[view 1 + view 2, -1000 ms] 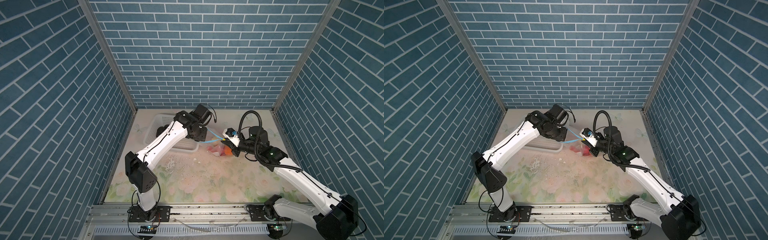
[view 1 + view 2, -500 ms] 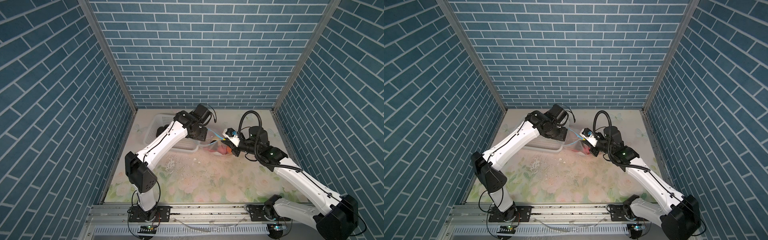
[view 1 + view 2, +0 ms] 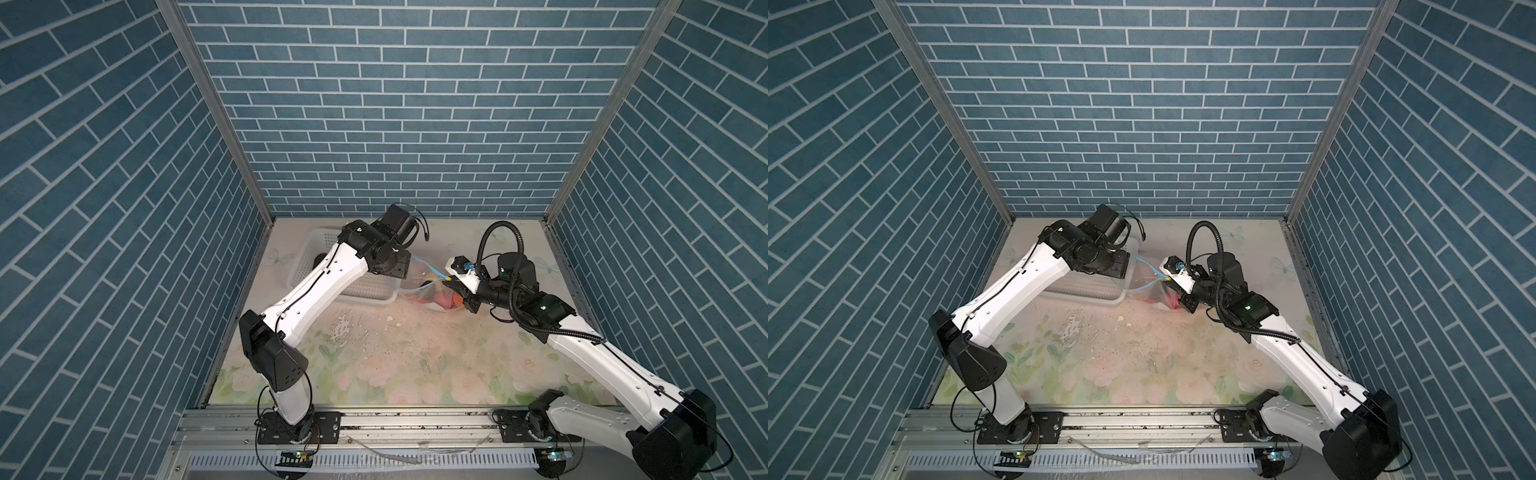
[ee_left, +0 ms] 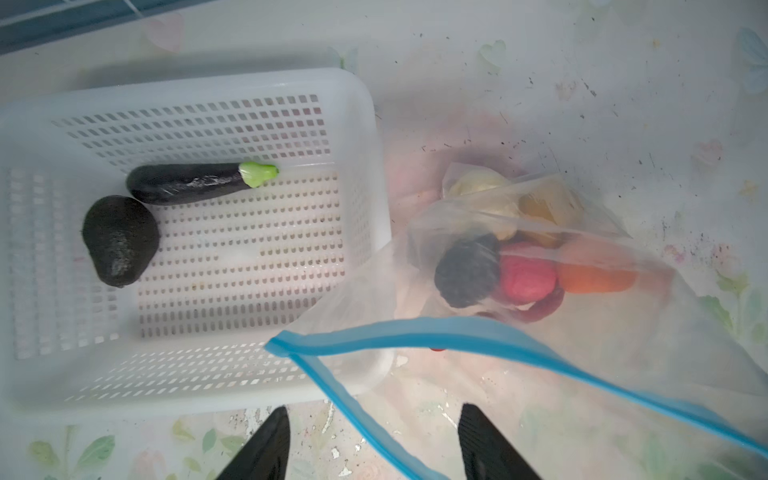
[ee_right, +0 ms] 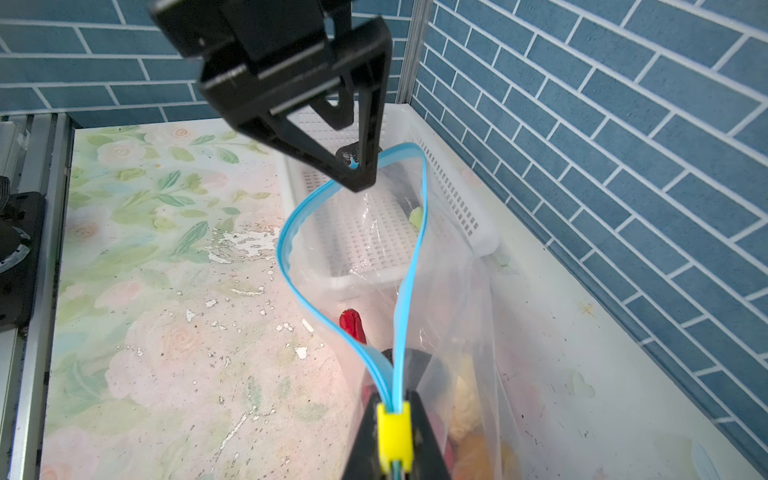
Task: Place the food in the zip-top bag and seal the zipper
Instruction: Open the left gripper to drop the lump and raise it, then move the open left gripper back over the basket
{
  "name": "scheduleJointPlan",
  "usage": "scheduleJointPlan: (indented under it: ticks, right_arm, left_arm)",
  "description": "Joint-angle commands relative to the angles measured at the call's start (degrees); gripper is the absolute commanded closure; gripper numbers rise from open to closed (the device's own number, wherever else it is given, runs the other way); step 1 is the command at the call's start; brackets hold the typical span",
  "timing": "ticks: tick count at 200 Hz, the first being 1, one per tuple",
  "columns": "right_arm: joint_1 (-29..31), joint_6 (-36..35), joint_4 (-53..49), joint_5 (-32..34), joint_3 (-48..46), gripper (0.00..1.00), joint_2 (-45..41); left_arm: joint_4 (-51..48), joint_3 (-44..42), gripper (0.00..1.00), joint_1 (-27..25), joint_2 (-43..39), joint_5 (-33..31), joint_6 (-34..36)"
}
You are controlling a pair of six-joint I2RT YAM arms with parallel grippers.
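Toward the back edge of the bench point(image 3: 395, 357), about midway between its sides: the zip-top bag point(image 4: 615, 332), clear and slumped, touching a corner of the white basket point(image 4: 365, 124) in the back left corner. Mouth gaping; the blue zipper point(image 4: 415, 328) bows into a raised loop.

Already inside: black lump point(image 4: 467, 270), pink lump point(image 4: 528, 278), orange lump point(image 4: 598, 278), cream lump point(image 4: 478, 187), yellow lump point(image 4: 548, 203). A red chili point(image 5: 351, 324) shows through the mouth; inside or beneath, cannot tell.

Right claw point(image 5: 393, 411) pinched tight on the yellow slider point(image 5: 393, 436) at one zipper end. Left claw point(image 4: 374, 411) wide and empty, straddling the strip near its other end.

Filling step, I judge, unfinished: an eggplant point(image 4: 187, 183) and a dark avocado-like lump point(image 4: 120, 241) lie in the basket. Next: the left claw must dip in, take one, and drop it through the loop.
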Motion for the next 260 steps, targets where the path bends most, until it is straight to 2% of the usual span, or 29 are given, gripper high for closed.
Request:
scheduleJointPlan:
  ticks: [1,76,134,180,231,260]
  right_arm:
    - [0.28,-1.90,0.43,0.24,0.93,1.00,-0.97]
    - [0.27,-1.88,0.76,0.48,0.03,1.00,-1.62]
    - [0.23,-1.79,1.32,-0.46,-0.02,1.00,-1.64]
    - [0.28,-1.64,2.24,-1.42,0.29,1.00,-1.30]
    - [0.26,-1.28,2.75,-1.58,0.02,1.00,-1.45]
    - [0.26,-1.16,2.86,-1.78,-0.03,1.00,-1.40]
  left_arm:
    - [-1.62,1.13,0.34,3.10,-1.74,-3.08,1.02]
    - [2.37,-5.54,0.35,18.22,0.58,-2.24,7.16]
    - [4.07,-3.32,0.38,26.75,10.19,-5.89,12.96]
    - [9.49,-3.13,0.39,31.37,16.94,-2.51,15.08]
    - [11.60,1.33,0.31,35.02,23.37,3.67,17.31]
    - [11.61,3.53,0.31,36.18,26.09,4.74,17.61]
